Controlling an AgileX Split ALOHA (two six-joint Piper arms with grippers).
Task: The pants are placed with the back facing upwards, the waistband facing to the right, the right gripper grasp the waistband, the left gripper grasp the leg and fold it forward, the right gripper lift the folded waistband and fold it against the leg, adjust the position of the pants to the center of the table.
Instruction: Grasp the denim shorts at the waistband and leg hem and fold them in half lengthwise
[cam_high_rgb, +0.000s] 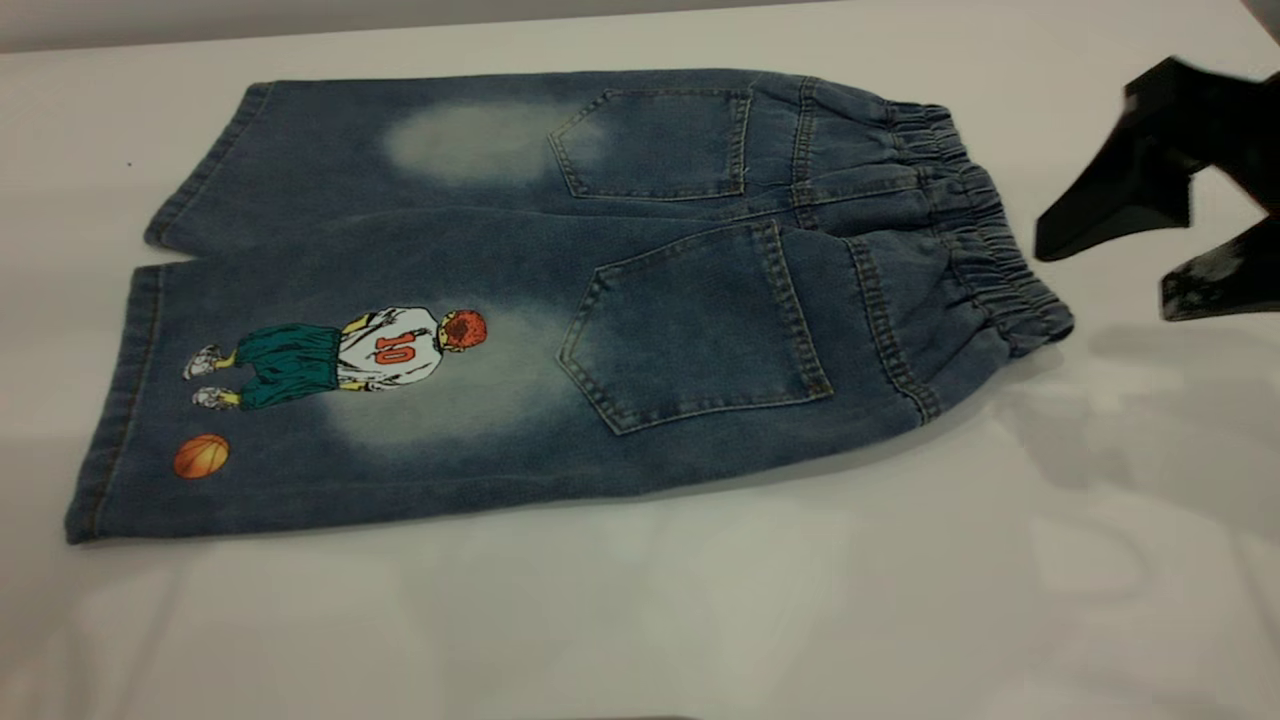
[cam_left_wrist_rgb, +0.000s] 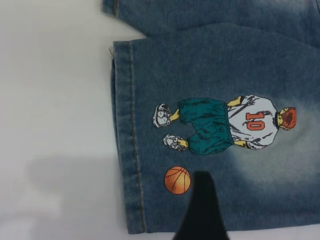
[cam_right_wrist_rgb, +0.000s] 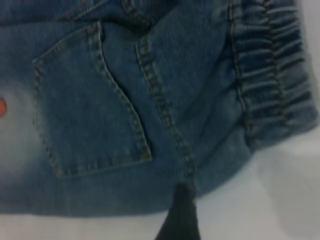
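Fingers of the right gripper (cam_high_rgb: 1140, 265) are seen spread apart in the exterior view, two black prongs raised at the right edge, just beside the waistband (cam_high_rgb: 985, 225) and not touching it. The pants (cam_high_rgb: 560, 300) are laid flat on the white desk (cam_high_rgb: 640, 620), back pockets up, waistband to the right and hems to the left. The leg (cam_high_rgb: 330, 400) with the number 10 player and the orange ball lies nearer the camera, the plain leg (cam_high_rgb: 400, 140) with a faded patch beyond it. The left gripper is not seen in this view. In the left wrist view, one black finger (cam_left_wrist_rgb: 202, 210) is shown above the printed leg (cam_left_wrist_rgb: 220, 70), just beside the ball (cam_left_wrist_rgb: 177, 180) and near the hem (cam_left_wrist_rgb: 127, 145); whether the left gripper is spread or pressed together cannot be told. In the right wrist view, one dark finger (cam_right_wrist_rgb: 180, 215) is shown over the lower edge of the pants (cam_right_wrist_rgb: 165, 90), between a back pocket (cam_right_wrist_rgb: 85, 105) and the gathered waistband (cam_right_wrist_rgb: 272, 75), with bare desk (cam_right_wrist_rgb: 280, 195) beside it.
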